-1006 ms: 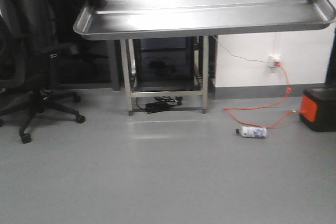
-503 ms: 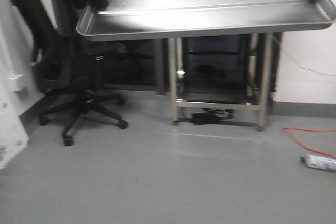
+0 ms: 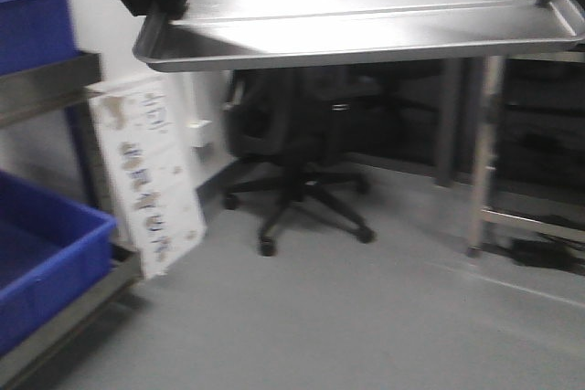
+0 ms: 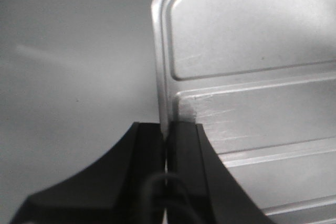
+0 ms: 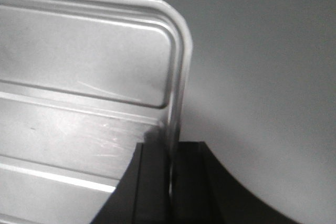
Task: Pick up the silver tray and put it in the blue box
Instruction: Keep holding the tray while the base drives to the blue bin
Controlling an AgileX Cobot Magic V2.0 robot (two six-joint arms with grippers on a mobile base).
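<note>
Open floor (image 3: pixel 384 326) — blue box (image 3: pixel 50 267), chair (image 3: pixel 297 139) nearby

The front view is motion-blurred beyond the tray and grippers. The tray (image 3: pixel 366 15) runs off its top edge, far side unseen, and hides the top of the chair (image 3: pixel 292 134) behind it. The box (image 3: pixel 37 253) is cut by the left edge, its interior mostly out of view. Print on the leaning board (image 3: pixel 151 171) is too smeared to read. Both wrist views crop the tray (only one corner shows in each). The left gripper (image 4: pixel 167 126) and right gripper (image 5: pixel 170 146) cover the rim where they pinch it, and their bodies leave the bottom edge.
</note>
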